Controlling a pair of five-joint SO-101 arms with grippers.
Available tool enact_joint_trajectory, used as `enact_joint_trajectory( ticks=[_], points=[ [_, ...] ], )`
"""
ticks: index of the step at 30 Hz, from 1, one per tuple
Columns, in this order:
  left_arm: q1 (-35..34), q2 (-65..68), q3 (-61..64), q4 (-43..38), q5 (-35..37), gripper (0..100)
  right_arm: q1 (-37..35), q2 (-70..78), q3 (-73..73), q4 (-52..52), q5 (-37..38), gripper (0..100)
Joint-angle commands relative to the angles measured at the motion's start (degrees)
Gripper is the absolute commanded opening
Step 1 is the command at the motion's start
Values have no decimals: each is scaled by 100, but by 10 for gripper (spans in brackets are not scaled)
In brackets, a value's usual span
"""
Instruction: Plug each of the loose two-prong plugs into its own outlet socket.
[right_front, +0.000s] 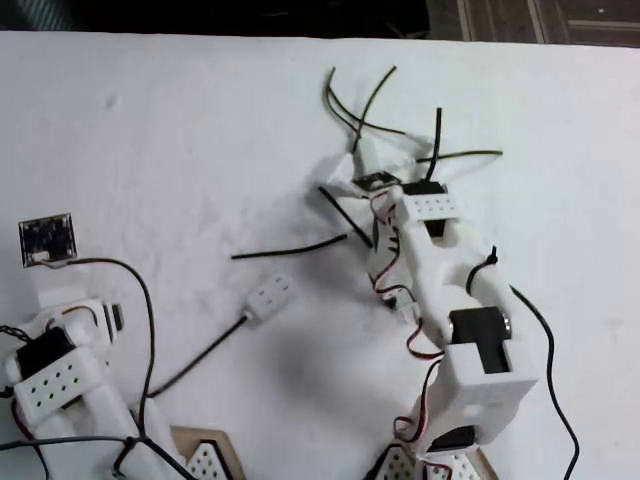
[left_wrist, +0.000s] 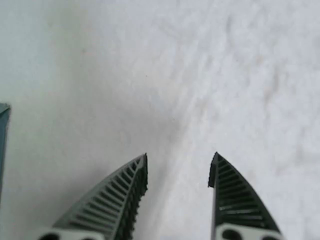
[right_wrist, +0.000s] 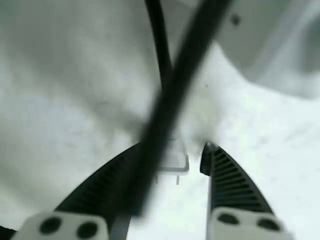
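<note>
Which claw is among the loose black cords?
The right gripper: a small plug lies between its fingers, a black cord across it; the left gripper is over bare table.

White arms, ribbed black fingers

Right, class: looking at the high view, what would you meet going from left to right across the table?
left arm → white socket block → right arm
</note>
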Motion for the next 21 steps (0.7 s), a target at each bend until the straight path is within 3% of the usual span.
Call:
enact_joint_trajectory(
  ticks=[1, 7, 21],
  points=[
    [40, -101, -18, -97, 44, 207, 215, -356, -484, 338, 9, 170],
    [40, -101, -18, -97, 44, 207, 242, -831, -844, 1033, 18, 170],
    [40, -101, -18, -97, 44, 207, 127, 567, -853, 629, 18, 170]
  ],
)
